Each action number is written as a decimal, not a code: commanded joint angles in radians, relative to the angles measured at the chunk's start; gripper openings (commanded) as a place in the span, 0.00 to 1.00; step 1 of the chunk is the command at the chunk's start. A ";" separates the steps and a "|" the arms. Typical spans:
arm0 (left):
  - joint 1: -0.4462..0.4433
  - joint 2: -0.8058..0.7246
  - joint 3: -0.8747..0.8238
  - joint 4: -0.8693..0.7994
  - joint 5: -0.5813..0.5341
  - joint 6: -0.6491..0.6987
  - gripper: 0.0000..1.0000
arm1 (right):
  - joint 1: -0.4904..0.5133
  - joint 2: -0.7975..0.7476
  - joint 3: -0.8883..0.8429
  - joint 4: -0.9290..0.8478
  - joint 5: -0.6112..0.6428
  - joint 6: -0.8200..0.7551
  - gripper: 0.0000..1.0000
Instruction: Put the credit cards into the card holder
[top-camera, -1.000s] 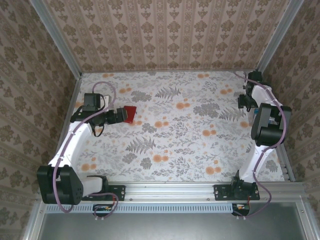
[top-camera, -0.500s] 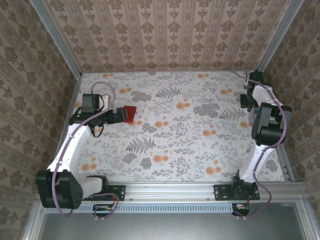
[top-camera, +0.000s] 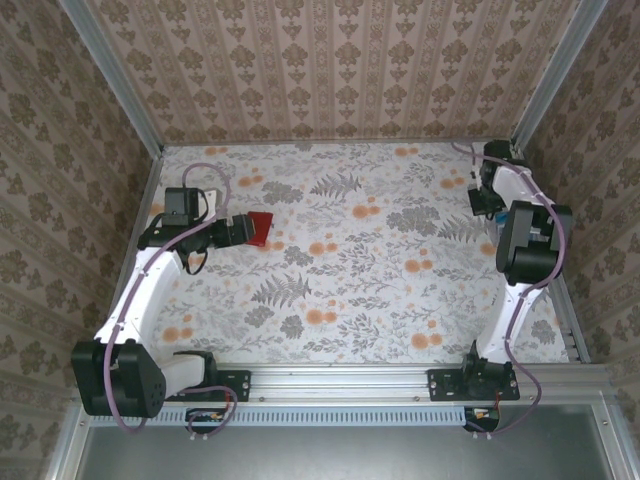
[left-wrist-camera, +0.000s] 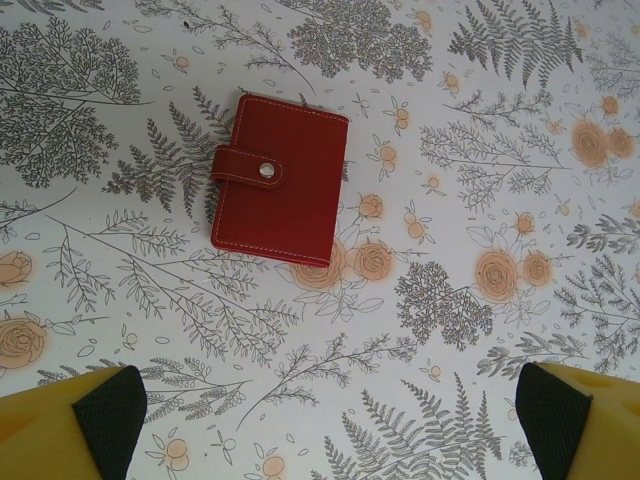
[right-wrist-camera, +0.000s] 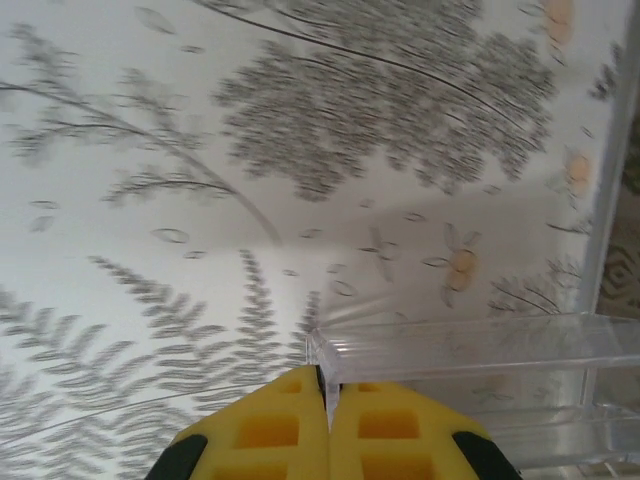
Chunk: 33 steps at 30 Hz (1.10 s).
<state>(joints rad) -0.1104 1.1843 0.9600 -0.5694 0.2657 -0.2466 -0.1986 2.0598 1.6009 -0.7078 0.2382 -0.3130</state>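
From the top camera, the card holder (top-camera: 262, 228) lies flat on the flowered table (top-camera: 380, 280), on its left half. The left gripper (top-camera: 243, 232) is just beside it on the left. At this size I cannot tell if they touch, and the fingers merge into one dark shape. The right gripper (top-camera: 484, 203) is well apart from the card holder, at the far right edge of the table. Its own arm covers most of it, so its state is not readable from here.

In the left wrist camera, the card holder (left-wrist-camera: 280, 180) is seen whole. It is folded closed, red side up, and the strap (left-wrist-camera: 248, 168) is fastened with a metal snap (its inner side is therefore hidden). The left gripper (left-wrist-camera: 335, 420) hangs above the table, nearer the camera than the card holder. Its jaws are spread wide and hold nothing. Only the tips of the two fingers (left-wrist-camera: 110, 405) enter, cut off by the lower corners.

In the right wrist camera, the picture is somewhat blurred. The right gripper (right-wrist-camera: 327, 400) has its yellow fingers (right-wrist-camera: 270, 430) pressed together, with hardly any gap between them. They meet exactly at the near corner of a clear box (right-wrist-camera: 470, 345). A thin wall of this box is pinched between them. What the box contains is also not readable through its walls, and its right end is cut off.
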 joint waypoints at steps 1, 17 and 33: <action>0.011 -0.009 -0.007 0.021 0.007 -0.025 1.00 | 0.099 -0.005 -0.021 -0.070 -0.065 -0.124 0.00; 0.094 0.062 -0.024 0.092 0.159 -0.104 1.00 | 0.506 -0.043 -0.027 -0.214 -0.351 -0.620 0.11; 0.061 0.377 0.133 0.118 0.326 -0.255 0.96 | 0.535 -0.458 -0.350 0.056 -0.303 -0.515 0.45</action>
<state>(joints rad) -0.0360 1.5177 1.0103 -0.4313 0.5617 -0.4984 0.3428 1.6897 1.3235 -0.7414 -0.0349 -0.8875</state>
